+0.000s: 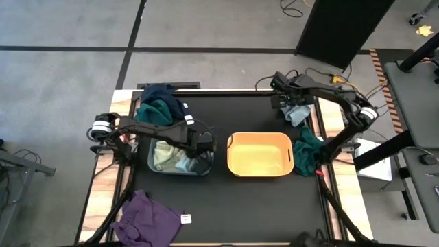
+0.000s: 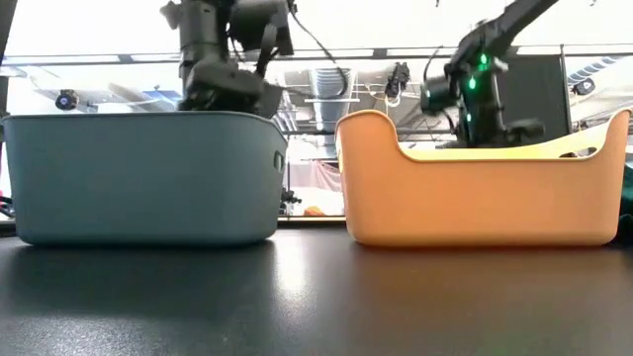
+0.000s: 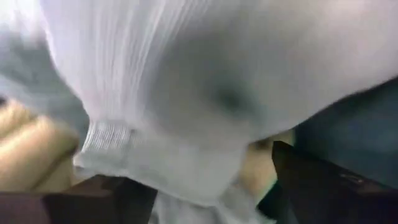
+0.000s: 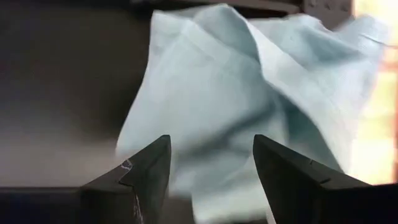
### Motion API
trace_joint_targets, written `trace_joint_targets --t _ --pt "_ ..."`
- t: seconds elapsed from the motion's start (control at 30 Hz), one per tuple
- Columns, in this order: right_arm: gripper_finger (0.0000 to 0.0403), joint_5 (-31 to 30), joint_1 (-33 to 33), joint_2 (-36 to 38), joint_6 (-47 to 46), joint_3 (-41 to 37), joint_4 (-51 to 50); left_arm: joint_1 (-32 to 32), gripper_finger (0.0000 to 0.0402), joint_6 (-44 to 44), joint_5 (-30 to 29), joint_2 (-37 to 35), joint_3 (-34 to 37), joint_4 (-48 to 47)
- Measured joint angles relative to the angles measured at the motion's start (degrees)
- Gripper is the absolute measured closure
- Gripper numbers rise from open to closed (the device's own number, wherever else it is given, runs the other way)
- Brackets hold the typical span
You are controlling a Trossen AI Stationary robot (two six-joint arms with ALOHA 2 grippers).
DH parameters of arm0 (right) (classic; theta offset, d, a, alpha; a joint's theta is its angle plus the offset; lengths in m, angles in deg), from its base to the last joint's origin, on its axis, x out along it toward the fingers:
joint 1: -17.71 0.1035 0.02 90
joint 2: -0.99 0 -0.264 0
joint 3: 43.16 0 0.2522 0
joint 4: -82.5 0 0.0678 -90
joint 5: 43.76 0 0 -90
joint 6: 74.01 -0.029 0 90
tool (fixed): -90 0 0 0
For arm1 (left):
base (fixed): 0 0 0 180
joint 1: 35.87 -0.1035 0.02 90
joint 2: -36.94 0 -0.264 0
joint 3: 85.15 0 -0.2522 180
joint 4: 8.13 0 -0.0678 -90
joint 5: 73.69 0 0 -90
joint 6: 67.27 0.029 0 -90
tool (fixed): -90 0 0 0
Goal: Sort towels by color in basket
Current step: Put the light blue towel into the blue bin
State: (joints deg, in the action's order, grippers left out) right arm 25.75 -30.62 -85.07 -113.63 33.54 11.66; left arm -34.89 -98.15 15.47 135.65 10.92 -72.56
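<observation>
A grey-blue tub (image 1: 151,163) holds pale green and light blue towels (image 1: 171,159). My left gripper (image 1: 204,145) is open over the tub's right end, and a pale ribbed cloth (image 3: 186,93) fills its wrist view between the fingers. My right gripper (image 1: 288,103) is open at the table's far right, its fingers on either side of a crumpled light blue towel (image 4: 249,93) lying on the black mat. A dark teal towel (image 1: 309,147) lies right of the yellow tub (image 1: 232,156). Navy and teal towels (image 1: 161,104) sit at the far left, and a purple one (image 1: 147,216) lies near left. My left gripper (image 3: 205,199) has the pale cloth (image 3: 174,174) between its open fingers, close to the camera. Whether the fingers touch it, I cannot tell.
The two tubs stand side by side mid-table, grey-blue (image 2: 138,178) on the left and yellow (image 2: 475,198) on the right, with a narrow gap between them. The yellow tub shows only its bare floor. Bare black mat lies in front of the tubs.
</observation>
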Motion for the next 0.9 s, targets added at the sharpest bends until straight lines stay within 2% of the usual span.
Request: trace_joint_targets --t 0.2,0.3,0.4,0.5,0.6,0.77,0.9 --pt "0.0184 0.4 -4.6 -5.9 3.8 -4.7 8.3 -1.0 0.0089 1.4 -1.7 1.4 -3.4 0.9" --pt "0.0193 2.8 -5.3 -8.9 7.5 -6.1 11.5 -2.2 0.0088 2.4 -1.6 2.0 -4.7 0.8" --pt "0.0231 3.9 -5.2 -10.3 11.0 -7.1 14.9 -3.3 0.0087 3.4 -1.0 2.1 -7.0 -1.6" --pt "0.03 4.8 -5.2 -10.8 14.0 -7.5 17.3 -3.9 0.0087 5.1 0.7 1.7 -10.8 -5.8" --pt "0.0374 5.4 -4.9 -9.1 17.7 -7.4 18.9 -3.9 0.0087 8.5 3.5 1.6 -14.0 -9.4" --pt "0.0384 7.4 -2.2 -2.5 20.1 -5.6 19.9 -4.4 0.0088 10.9 3.8 1.6 -13.6 -12.8" --pt "0.0384 16.5 1.4 2.8 20.7 -5.6 25.1 -4.8 0.0091 12.4 -1.4 1.6 -9.7 -7.5"
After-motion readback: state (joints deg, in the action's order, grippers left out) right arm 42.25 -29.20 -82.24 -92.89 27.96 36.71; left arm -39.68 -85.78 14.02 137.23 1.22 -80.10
